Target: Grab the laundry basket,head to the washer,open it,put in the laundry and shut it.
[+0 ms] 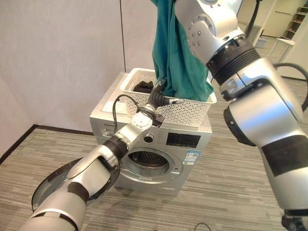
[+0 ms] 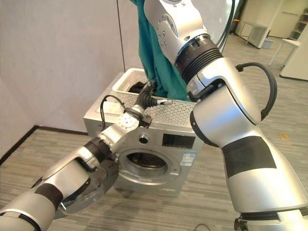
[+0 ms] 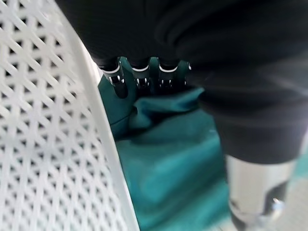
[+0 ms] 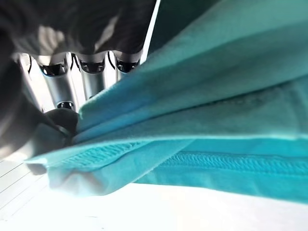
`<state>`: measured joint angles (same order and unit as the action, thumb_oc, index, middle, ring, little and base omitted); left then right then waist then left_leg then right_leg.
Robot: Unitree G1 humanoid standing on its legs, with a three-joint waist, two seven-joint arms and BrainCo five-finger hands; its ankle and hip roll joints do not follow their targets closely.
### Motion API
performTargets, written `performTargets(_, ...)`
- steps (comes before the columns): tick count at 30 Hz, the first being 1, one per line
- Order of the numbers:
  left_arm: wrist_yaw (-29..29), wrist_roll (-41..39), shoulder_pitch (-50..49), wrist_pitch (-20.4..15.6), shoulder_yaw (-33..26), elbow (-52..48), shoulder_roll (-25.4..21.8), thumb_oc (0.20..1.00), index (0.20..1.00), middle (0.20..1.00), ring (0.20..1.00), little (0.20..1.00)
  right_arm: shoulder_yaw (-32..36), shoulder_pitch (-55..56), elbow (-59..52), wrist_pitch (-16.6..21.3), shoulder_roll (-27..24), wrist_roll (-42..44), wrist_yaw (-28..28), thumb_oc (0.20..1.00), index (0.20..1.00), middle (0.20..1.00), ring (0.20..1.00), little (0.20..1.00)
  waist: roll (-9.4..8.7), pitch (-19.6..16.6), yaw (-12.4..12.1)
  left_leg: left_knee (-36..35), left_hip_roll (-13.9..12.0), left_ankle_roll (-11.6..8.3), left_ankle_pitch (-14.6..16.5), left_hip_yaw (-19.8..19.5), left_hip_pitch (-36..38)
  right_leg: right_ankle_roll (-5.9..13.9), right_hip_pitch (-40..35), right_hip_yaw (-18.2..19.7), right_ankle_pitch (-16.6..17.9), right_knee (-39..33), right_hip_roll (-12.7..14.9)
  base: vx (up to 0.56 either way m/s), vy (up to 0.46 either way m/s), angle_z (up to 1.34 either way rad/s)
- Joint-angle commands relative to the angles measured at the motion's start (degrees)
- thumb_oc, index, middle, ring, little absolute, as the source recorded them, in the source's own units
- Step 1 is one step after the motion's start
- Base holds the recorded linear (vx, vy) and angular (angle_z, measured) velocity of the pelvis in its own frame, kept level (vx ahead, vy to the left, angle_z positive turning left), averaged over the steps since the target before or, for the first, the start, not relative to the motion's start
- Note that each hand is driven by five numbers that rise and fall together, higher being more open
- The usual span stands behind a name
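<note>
Laundry transfer underway: right hand (image 4: 62,86) is pinching teal garment (image 1: 175,53) high at frame top, clearing white basket (image 1: 185,113) atop washer (image 1: 159,154); left hand (image 1: 159,96) is steadying the rim, its fingers spread wide open.

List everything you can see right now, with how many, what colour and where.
White perforated plastic laundry basket: one, on top of the washer.
Teal cloth garment: one, lifted above the basket, lower end hanging into it.
Dark clothing: one pile, in the basket's far left corner.
Silver front-loading washer: one, by the white wall, door swung open.
Left hand: at the basket's near rim.
Right hand: pinching the teal garment.
</note>
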<state>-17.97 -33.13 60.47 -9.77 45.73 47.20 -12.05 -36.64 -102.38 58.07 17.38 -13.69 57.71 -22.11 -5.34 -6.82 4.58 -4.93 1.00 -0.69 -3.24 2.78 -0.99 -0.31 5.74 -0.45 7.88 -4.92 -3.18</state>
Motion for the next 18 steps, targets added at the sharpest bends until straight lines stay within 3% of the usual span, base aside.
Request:
performTargets(1, -2.9, 0.5, 8.4, -2.1, -2.6, 6.6, 4.2, 1.0, 1.0, 1.0, 1.0, 1.0, 1.8, -5.0, 3.5, 4.3, 1.8, 1.8, 0.2, 0.2, 0.2, 0.2, 0.2, 0.2, -1.55, -1.0, 0.5, -0.1, -2.5, -3.37, 4.9, -1.6, 4.1, 6.12, -7.0, 1.0, -6.8, -0.1, 2.7, 0.0, 0.0, 0.0)
performTargets(8, -5.3, -3.9, 14.1, -1.4, -4.7, 12.3, 12.1, 1.0, 1.0, 1.0, 1.0, 1.0, 2.0, -0.3, -5.1, 5.8, 6.6, 3.2, -0.5, 0.2, 0.2, 0.2, 0.2, 0.2, -1.18, -0.8, 2.1, -0.1, -2.9, -3.52, 4.9, -0.6, 4.1, 5.93, -6.4, 1.9, -6.6, -0.1, 2.3, -0.01, -0.009, -0.07)
performTargets(18, -4.7, -6.7, 17.5, -0.4, -7.6, 14.8, 15.2, 1.0, 1.0, 1.0, 1.0, 1.0, 0.5, 5.3, -17.7, 5.8, 6.1, 2.0, 0.1, 0.2, 0.2, 0.2, 0.2, 0.2, -0.15, 0.0, 4.1, -0.1, -3.4, -3.71, 5.1, 1.5, 4.8, 5.95, -5.8, 3.8, -6.3, -0.1, 1.8, -0.01, -0.011, -0.11)
